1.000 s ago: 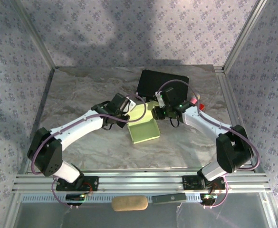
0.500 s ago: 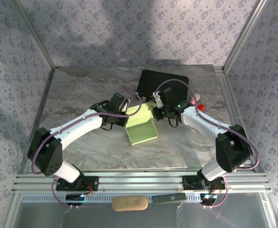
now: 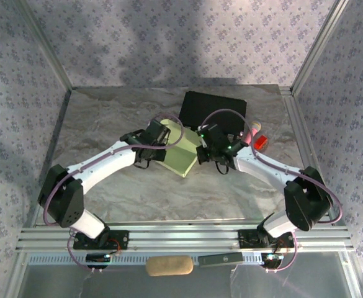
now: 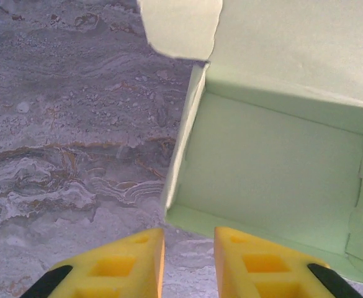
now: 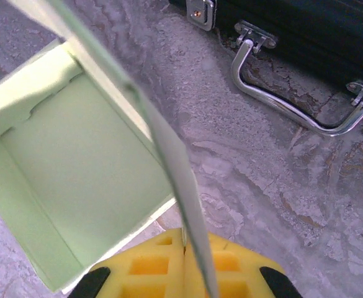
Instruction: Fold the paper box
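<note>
1. The right gripper [image 5: 190,251] is clamped: both yellow fingers [image 5: 150,264] are pressed together on a thin card panel of the paper box [image 5: 76,161]. Seen edge-on from the right wrist cam, the panel runs from btwn the fingertips up toward the top-left of that view.

2. The box tray sits left of the clamped panel, open side toward the cam, w/ pale green floor and low walls visible.

3. The left gripper [image 4: 188,248] has its jaws apart by a narrow gap. Bare marble shows in the gap and no card sits btwn the yellow fingers [image 4: 255,261]. The fingertips are just beside the box's near wall. Whether they touch it cannot be told.

4. In the left wrist cam the box interior faces the cam. A flap w/ a rounded corner stands open above it.

5. Box position: approx. ctr of the desk [image 3: 107,124], btwn the two grippers, lying skewed to the desk edges.

6. A black case [image 3: 212,108] lies toward the far edge, just beyond the box. Its metal handle [image 5: 293,112] faces the right gripper.

7. A small red-and-pink item [image 3: 259,140] sits near the right edge, beside the right arm.
</note>
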You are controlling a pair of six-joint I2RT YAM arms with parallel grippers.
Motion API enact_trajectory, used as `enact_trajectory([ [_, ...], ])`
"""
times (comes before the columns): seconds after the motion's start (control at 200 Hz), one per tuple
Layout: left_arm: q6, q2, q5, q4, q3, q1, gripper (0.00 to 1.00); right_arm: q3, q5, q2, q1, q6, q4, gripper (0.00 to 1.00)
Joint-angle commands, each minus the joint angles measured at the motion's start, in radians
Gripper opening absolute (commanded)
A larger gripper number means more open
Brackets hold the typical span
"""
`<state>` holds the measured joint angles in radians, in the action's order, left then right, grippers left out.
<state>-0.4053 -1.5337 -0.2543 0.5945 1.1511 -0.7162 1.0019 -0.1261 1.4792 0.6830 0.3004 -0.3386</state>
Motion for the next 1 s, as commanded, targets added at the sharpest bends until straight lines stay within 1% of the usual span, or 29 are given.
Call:
enact_trajectory([
  [0.0,0.019,0.011,-0.043,0.016,0.03,0.0,0.28,-0.023,-0.065,-0.013,0.012,0.034,0.009,0.0],
  [0.055,0.057,0.029,-0.026,0.013,0.028,0.023,0.32,-0.022,-0.063,-0.016,0.012,0.003,0.004,0.0],
  [0.115,0.124,0.053,0.043,-0.017,0.018,0.072,0.37,-0.017,-0.058,-0.019,0.01,-0.039,-0.014,0.0],
  [0.185,0.207,0.063,0.178,-0.07,-0.003,0.145,0.41,-0.007,-0.043,-0.022,0.004,-0.077,-0.034,0.0],
  [0.25,0.28,0.05,0.338,-0.133,-0.016,0.211,0.42,0.005,-0.013,-0.02,-0.009,-0.097,-0.045,0.0],
  [0.31,0.344,0.023,0.42,-0.177,-0.016,0.24,0.41,0.013,0.007,-0.017,-0.014,-0.108,-0.051,0.0],
  [0.43,0.467,-0.021,0.469,-0.251,-0.013,0.26,0.39,0.024,0.037,-0.002,-0.025,-0.124,-0.055,0.0],
  [0.615,0.542,-0.085,0.602,-0.318,0.01,0.29,0.39,0.039,0.076,0.012,-0.048,-0.153,-0.06,0.0],
  [0.735,0.568,-0.123,0.625,-0.325,0.025,0.291,0.39,0.047,0.105,0.013,-0.06,-0.175,-0.068,0.0],
  [0.81,0.562,-0.133,0.624,-0.328,0.025,0.292,0.37,0.049,0.117,0.017,-0.066,-0.186,-0.066,0.0],
  [0.894,0.561,-0.137,0.58,-0.326,0.03,0.291,0.35,0.052,0.129,0.022,-0.069,-0.193,-0.062,0.0],
  [0.994,0.573,-0.116,0.49,-0.338,0.021,0.292,0.34,0.062,0.133,0.03,-0.07,-0.199,-0.068,0.0],
])
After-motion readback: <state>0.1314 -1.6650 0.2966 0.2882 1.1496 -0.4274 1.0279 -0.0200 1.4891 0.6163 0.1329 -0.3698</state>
